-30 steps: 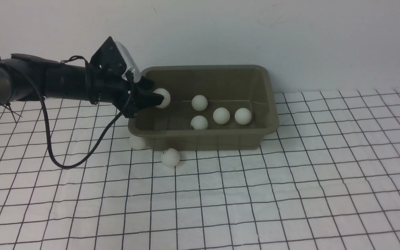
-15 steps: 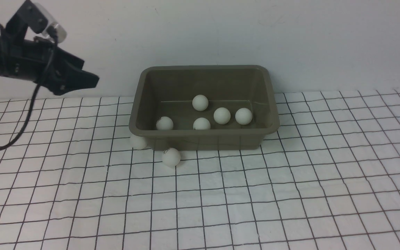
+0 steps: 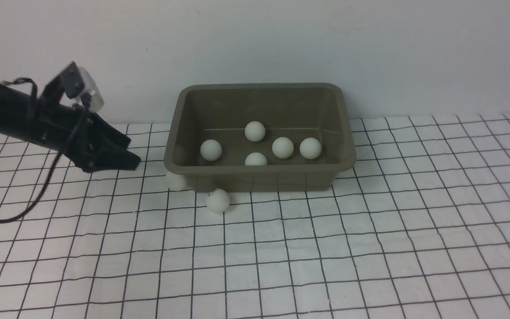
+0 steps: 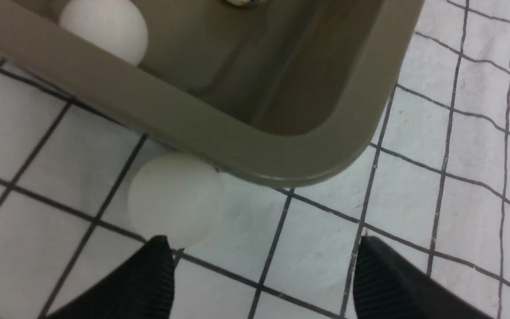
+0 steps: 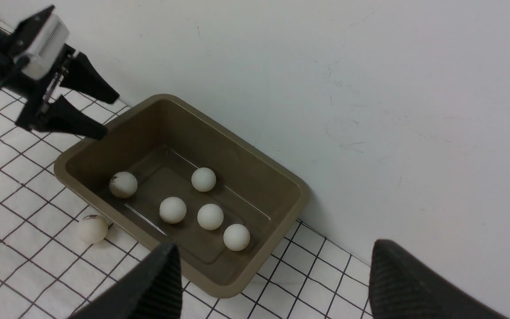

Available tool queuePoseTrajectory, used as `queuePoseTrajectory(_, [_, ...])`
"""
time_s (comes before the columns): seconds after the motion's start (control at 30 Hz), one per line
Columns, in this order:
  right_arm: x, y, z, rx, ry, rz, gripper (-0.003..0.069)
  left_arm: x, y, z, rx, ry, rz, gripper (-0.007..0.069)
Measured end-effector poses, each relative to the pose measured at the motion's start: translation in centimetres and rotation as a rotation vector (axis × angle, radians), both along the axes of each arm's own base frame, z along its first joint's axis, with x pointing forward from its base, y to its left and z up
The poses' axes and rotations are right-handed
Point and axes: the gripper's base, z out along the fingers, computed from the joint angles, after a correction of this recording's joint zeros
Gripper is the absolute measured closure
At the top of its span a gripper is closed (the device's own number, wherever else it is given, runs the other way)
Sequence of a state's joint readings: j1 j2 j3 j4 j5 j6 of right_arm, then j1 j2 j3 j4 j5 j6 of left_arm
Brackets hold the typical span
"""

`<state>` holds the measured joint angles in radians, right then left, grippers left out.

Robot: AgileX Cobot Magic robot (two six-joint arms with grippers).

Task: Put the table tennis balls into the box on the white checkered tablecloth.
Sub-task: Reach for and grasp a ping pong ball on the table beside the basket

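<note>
The olive-grey box (image 3: 255, 179) stands on the white checkered tablecloth (image 3: 370, 248) near the back wall. Several table tennis balls lie inside it, one at the left (image 3: 211, 149). Two balls lie on the cloth: one (image 3: 175, 181) tucked against the box's front-left corner, one (image 3: 218, 200) just in front of the box. My left gripper (image 3: 134, 154) hangs open and empty left of the box, low over the cloth. In the left wrist view the corner ball (image 4: 176, 199) lies just ahead of one finger (image 4: 157, 266). My right gripper (image 5: 275, 248) is open and empty, high above the box (image 5: 82, 155).
A plain white wall rises right behind the box. The left arm's black cable (image 3: 11, 212) loops down onto the cloth at the far left. The right arm does not show in the front view.
My left gripper let a ball go over the box's left end, pulled up and away to the left, then came down beside the box. That ball settled inside.
</note>
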<state>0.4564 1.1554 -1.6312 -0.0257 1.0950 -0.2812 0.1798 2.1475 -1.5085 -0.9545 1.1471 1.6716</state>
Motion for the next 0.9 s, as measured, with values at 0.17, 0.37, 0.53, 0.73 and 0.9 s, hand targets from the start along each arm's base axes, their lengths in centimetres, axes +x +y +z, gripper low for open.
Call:
queuePoseTrajectory(0.17, [0.0,0.0,0.0,0.003,0.001,0.002,0.0144,0.6,-1.1,-1.2,0.037,-0.034,-0.015,0.0136])
queuePoseTrajectory(0.37, [0.0,0.0,0.0,0.005,0.002,0.004,0.0144,1.7,-1.4,-1.6,0.107,-0.105,0.063,0.0136])
queuePoseTrajectory(0.53, [0.0,0.1,0.0,0.009,0.004,0.008,0.0144,1.9,-2.3,-2.6,0.087,-0.096,0.056,0.0136])
queuePoseTrajectory(0.73, [-0.1,0.2,0.0,0.016,0.01,0.015,0.0144,2.3,-2.5,-5.1,0.083,-0.063,0.08,0.0137])
queuePoseTrajectory(0.9, [-0.2,0.3,-0.1,0.023,0.021,0.026,0.0144,2.6,-2.5,-5.4,0.065,-0.063,0.115,0.0292])
